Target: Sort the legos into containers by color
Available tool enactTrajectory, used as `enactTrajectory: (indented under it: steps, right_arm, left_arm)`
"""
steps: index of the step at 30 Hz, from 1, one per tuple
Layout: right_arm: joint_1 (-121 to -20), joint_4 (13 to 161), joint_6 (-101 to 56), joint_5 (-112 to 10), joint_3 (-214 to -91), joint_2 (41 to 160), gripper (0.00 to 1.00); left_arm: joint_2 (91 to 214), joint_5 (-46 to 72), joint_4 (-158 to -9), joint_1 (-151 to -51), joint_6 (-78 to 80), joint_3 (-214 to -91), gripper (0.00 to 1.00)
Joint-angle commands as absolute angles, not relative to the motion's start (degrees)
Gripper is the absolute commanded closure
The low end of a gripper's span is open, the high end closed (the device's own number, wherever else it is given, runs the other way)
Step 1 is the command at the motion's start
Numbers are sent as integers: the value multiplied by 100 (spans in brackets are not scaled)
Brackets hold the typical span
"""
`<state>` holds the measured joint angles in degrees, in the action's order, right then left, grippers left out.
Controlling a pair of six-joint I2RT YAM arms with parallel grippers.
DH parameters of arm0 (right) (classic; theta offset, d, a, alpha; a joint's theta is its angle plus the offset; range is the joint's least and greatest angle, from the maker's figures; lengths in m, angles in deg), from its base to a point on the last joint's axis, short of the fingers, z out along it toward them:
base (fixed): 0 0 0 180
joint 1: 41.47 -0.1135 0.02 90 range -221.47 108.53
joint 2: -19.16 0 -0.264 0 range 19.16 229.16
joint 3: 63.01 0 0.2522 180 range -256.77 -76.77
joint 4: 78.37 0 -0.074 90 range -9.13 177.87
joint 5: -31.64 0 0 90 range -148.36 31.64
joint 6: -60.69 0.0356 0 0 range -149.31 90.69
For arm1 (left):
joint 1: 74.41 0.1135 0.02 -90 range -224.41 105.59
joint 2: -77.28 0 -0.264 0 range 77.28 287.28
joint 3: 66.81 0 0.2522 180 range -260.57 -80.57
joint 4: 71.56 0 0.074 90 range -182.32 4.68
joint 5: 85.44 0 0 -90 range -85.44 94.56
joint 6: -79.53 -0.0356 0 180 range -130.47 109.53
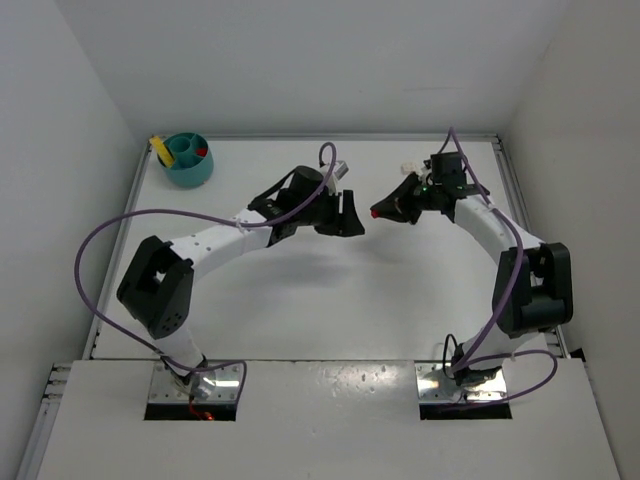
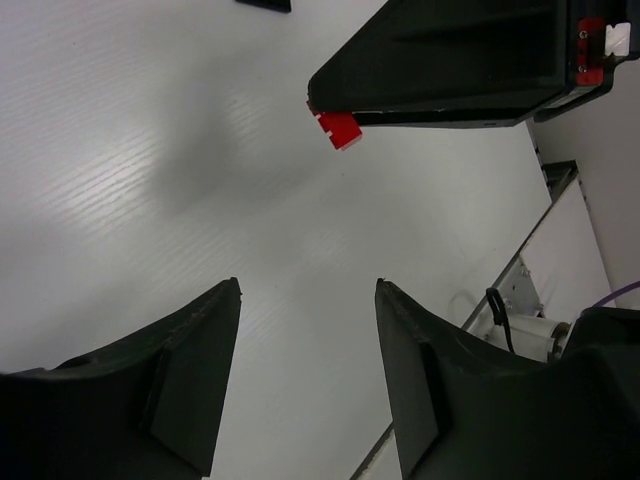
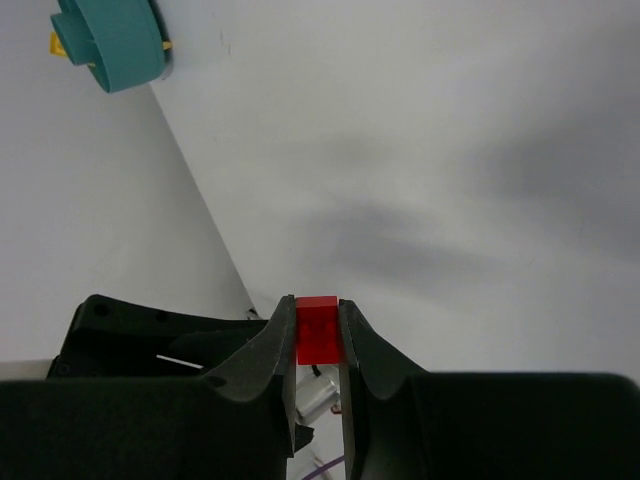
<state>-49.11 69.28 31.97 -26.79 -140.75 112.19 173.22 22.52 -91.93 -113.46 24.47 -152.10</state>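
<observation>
The right gripper [image 3: 317,306] is clamped on a red brick [image 3: 317,336] above the table [image 1: 330,300]. The left gripper [image 2: 308,290], jaws apart, faces it closely. A badly aligned handover could drop the brick, well apart from the bowl [image 1: 190,176].

A white desk [image 1: 330,300] fills the enclosure, with plain white walls [image 1: 300,60] rising behind it and at both sides. Metal rails [image 1: 141,172] line the desk's side edges. Soft shadows [image 1: 300,268] lie across the desk's middle.

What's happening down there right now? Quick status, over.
Right gripper shut on red lego, mid-air. Left gripper open, empty, facing it. Teal bowl at far left corner. Nothing between the grippers.
</observation>
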Motion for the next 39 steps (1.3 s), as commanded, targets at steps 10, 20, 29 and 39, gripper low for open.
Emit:
enactTrajectory:
  steps: [10, 20, 29, 39]
  right_arm:
    - [-4955, 6906, 4143, -2830, -13882, 11004, 100]
    - [-5008, 7230, 4987, -2383, -13644, 11004, 100]
    - [-5008, 7302, 5182, -2215, -13521, 11004, 100]
    - [-5008, 7996, 5524, -1855, -13337, 10899, 100]
  left_arm:
    - [17800, 2636, -8628, -11379, 2811, -15976, 44]
    - [18142, 2320, -8628, -11493, 2812, -16142, 44]
    - [18300, 1977, -8795, -11546, 2584, -16310, 52]
    - [18195, 1854, -8901, -11494, 2469, -16135, 73]
